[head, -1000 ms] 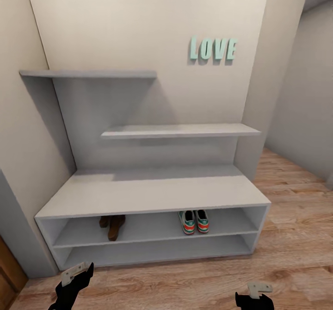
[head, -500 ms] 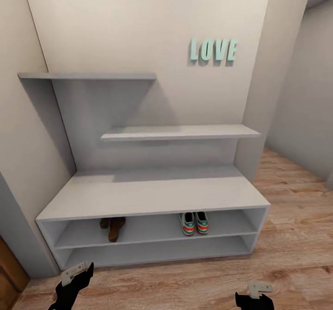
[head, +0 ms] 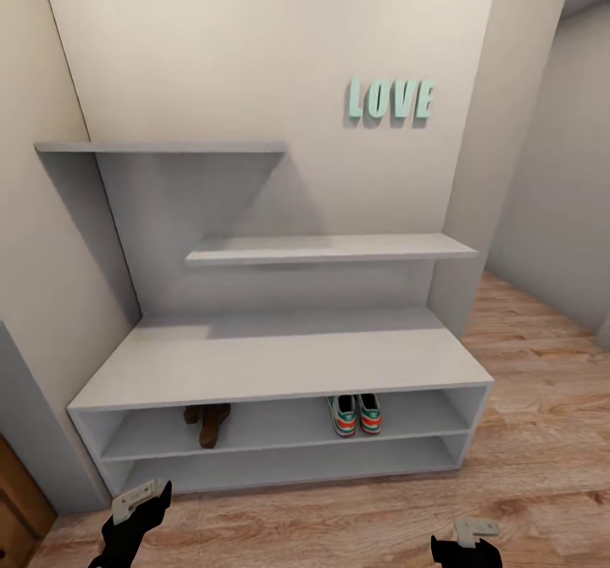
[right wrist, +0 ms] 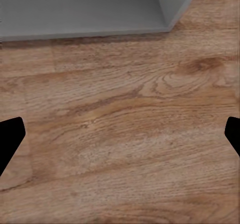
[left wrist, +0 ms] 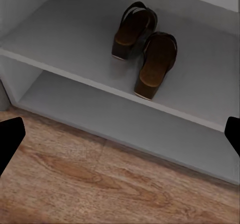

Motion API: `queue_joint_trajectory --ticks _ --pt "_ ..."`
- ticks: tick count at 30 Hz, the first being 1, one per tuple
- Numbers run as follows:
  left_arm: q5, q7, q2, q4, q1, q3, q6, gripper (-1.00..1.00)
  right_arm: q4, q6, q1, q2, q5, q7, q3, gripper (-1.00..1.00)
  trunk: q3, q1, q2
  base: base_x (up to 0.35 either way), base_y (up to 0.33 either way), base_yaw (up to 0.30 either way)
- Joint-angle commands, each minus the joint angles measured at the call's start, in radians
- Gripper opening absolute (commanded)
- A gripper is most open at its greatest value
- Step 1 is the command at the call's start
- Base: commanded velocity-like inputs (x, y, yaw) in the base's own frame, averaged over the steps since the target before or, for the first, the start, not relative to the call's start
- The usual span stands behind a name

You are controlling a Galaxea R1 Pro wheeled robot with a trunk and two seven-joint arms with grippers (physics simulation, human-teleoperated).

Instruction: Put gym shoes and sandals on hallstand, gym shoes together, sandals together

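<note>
Standing against the pale wall, the hallstand (head: 280, 356) fills the middle of the head view, its broad flat top bare and two stepped wall shelves above it. On its upper open shelf, toward the left, lie the two sandals (head: 208, 420), brown with dark straps; the left wrist view shows them (left wrist: 145, 51) side by side and touching or nearly so, heels toward the shelf's front edge. Farther right on the same shelf sit the two gym shoes (head: 355, 414), white with teal and red-orange trim, close together, well apart from the sandals. Teal LOVE letters (head: 390, 99) hang on the wall above the right end of the unit. The corridor floor (head: 542, 432) of light wood planks runs in front and to the right.

The left gripper (left wrist: 120, 139) hangs low before the stand's left end, jaws spread wide, nothing between them. The right gripper (right wrist: 120, 139) hovers over bare planks near the stand's right corner, jaws likewise wide apart.
</note>
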Motion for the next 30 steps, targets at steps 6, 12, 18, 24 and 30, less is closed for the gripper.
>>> queue_joint_trajectory --ticks 6,12,18,24,30 --pt "0.000 0.000 0.000 0.000 0.000 0.000 0.000 1.00 0.000 0.000 0.000 0.001 0.000 0.000 0.000 1.00 0.019 -0.023 0.042 0.000 0.000 0.000" --pt "0.000 0.000 0.000 0.000 0.000 0.000 0.000 1.00 0.000 0.000 0.000 0.000 0.000 0.000 0.000 1.00 0.038 -0.046 0.084 0.000 0.000 0.008" --pt "0.000 0.000 0.000 0.000 0.000 0.000 0.000 1.00 0.000 0.000 -0.001 0.000 0.000 0.000 0.000 1.00 0.056 -0.069 0.126 0.000 0.000 0.072" --pt "0.000 0.000 0.000 0.000 0.000 0.000 0.000 1.00 0.000 0.000 0.000 0.001 0.000 0.000 0.000 1.00 0.075 -0.092 0.168 0.000 0.000 0.187" --pt "0.000 0.000 0.000 0.000 0.000 0.000 0.000 1.00 0.000 0.000 0.000 0.001 0.000 0.000 0.000 1.00 0.094 -0.115 0.210 0.000 0.000 0.258"
